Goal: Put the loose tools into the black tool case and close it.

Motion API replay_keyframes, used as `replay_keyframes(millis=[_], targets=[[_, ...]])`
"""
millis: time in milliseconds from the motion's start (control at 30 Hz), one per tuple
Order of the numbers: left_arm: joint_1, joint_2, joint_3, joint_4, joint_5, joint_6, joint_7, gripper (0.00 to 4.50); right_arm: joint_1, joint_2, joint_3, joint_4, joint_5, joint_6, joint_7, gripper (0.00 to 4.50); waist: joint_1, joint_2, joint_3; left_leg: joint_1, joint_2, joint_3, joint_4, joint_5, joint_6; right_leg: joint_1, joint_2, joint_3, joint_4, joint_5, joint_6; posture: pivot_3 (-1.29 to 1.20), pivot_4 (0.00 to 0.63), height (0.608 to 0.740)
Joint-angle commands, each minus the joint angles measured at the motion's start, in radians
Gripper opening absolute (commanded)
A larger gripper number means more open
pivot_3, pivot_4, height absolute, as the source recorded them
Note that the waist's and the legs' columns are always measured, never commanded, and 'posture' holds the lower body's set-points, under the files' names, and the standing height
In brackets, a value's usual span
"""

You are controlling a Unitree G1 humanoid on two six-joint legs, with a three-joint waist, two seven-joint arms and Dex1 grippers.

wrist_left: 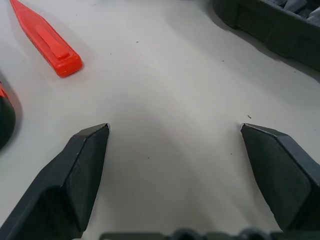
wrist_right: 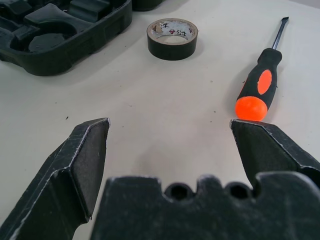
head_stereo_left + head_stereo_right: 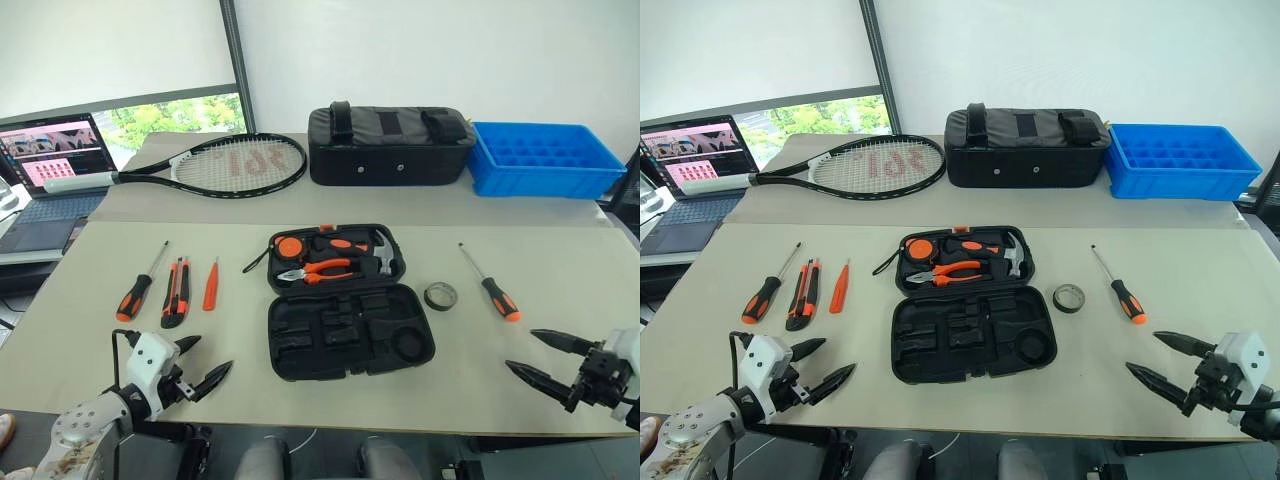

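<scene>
Empty-jawed grippers (image 3: 200, 365) before open case (image 3: 340, 300)

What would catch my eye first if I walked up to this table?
Probably the black tool case lying open mid-table, orange pliers in its far half. Loose tools flank it: screwdriver, utility knife and slim orange tool on the left, tape roll and another screwdriver on the right.

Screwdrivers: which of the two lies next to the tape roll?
The screwdriver right of the open tool case, beside the tape roll. The other screwdriver lies left, by the utility knife.
</scene>
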Motion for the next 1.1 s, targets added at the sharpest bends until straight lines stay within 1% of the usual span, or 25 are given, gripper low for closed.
replay_keyframes(millis=[33, 267, 467, 500, 600, 633, 667, 733, 900, 1000, 1100], targets=[[-0.003, 0.006, 0.002, -0.007, -0.01, 0.015, -0.003, 4.5, 0.003, -0.001, -0.038, 0.003, 0.012, -0.035, 0.006, 4.46, 0.0, 0.0, 0.0, 0.0, 0.0, 0.0, 0.0, 0.0, 0.0, 0.0, 0.0, 0.0, 0.0, 0.0, 0.0, 0.0, 0.15, 0.708], [-0.014, 0.0, 0.013, 0.012, -0.01, 0.001, -0.003, 4.5, 0.004, 0.017, -0.036, 0.023, 0.006, -0.071, 0.0, 4.46, 0.001, 0.0, 0.0, 0.0, 0.0, 0.0, 0.0, 0.0, 0.0, 0.0, 0.0, 0.0, 0.0, 0.0, 0.0, 0.0, 0.15, 0.708], [-0.024, 0.001, 0.012, 0.021, -0.009, -0.001, -0.005, 4.5, 0.007, 0.012, -0.031, 0.003, 0.008, -0.034, -0.027, 4.46, 0.001, -0.001, -0.001, 0.0, 0.0, 0.0, 0.0, 0.0, 0.0, 0.0, 0.0, 0.0, 0.0, 0.0, 0.0, 0.0, 0.15, 0.708], [-0.024, 0.001, 0.013, 0.022, -0.009, -0.001, -0.006, 4.5, 0.007, 0.011, -0.031, -0.001, 0.008, -0.035, -0.029, 4.46, 0.006, -0.003, -0.002, 0.004, 0.004, 0.009, 0.0, 0.0, 0.0, -0.012, 0.001, 0.006, 0.002, 0.0, -0.001, 0.0, 0.15, 0.708], [-0.022, 0.001, 0.015, 0.022, -0.009, -0.002, -0.008, 4.5, 0.007, 0.012, -0.036, -0.008, 0.004, -0.053, -0.032, 4.46, 0.013, -0.007, -0.003, 0.007, 0.012, 0.045, -0.004, -0.002, -0.002, -0.034, 0.009, 0.036, 0.011, 0.004, -0.004, 0.0, 0.15, 0.708], [-0.022, 0.001, 0.015, 0.023, -0.009, -0.003, -0.008, 4.5, 0.007, 0.012, -0.037, -0.009, 0.004, -0.059, -0.032, 4.46, 0.009, -0.006, -0.004, 0.007, 0.013, 0.048, -0.004, -0.003, -0.002, -0.034, 0.013, 0.043, 0.012, 0.005, -0.003, 0.0, 0.15, 0.708], [-0.023, 0.001, 0.016, 0.025, -0.009, -0.003, -0.009, 4.5, 0.007, 0.011, -0.039, -0.013, 0.005, -0.055, -0.034, 4.46, 0.001, -0.007, -0.005, 0.002, 0.011, 0.042, -0.003, -0.003, -0.001, -0.028, 0.013, 0.044, 0.012, 0.005, -0.001, 0.0, 0.15, 0.708], [-0.024, 0.001, 0.017, 0.029, -0.009, -0.003, -0.011, 4.5, 0.006, 0.007, -0.039, -0.018, 0.007, -0.048, -0.038, 4.46, -0.006, -0.008, -0.006, 0.003, 0.011, 0.039, -0.002, -0.003, -0.001, -0.026, 0.015, 0.043, 0.011, 0.003, 0.004, 0.0, 0.15, 0.708], [-0.021, -0.002, 0.022, 0.028, -0.008, -0.008, -0.01, 4.5, 0.002, 0.003, -0.039, -0.025, 0.013, -0.046, -0.036, 4.46, -0.013, -0.008, -0.006, 0.005, 0.011, 0.037, 0.0, -0.003, -0.001, -0.02, 0.014, 0.04, 0.009, 0.003, 0.008, 0.0, 0.15, 0.708], [-0.026, -0.017, 0.063, 0.01, -0.045, -0.016, 0.001, 4.5, -0.017, -0.003, -0.042, -0.07, 0.055, -0.013, -0.021, 4.46, -0.019, -0.008, -0.006, 0.007, 0.011, 0.035, 0.0, -0.003, -0.001, -0.018, 0.014, 0.038, 0.008, 0.003, 0.007, 0.0, 0.15, 0.708], [-0.074, -0.038, 0.168, 0.001, -0.119, 0.004, 0.062, 4.5, -0.047, -0.012, -0.028, -0.175, 0.109, 0.053, -0.017, 4.46, -0.027, -0.009, -0.005, 0.006, 0.011, 0.031, 0.001, -0.003, -0.001, -0.017, 0.014, 0.034, 0.009, 0.003, 0.007, 0.0, 0.15, 0.708]])
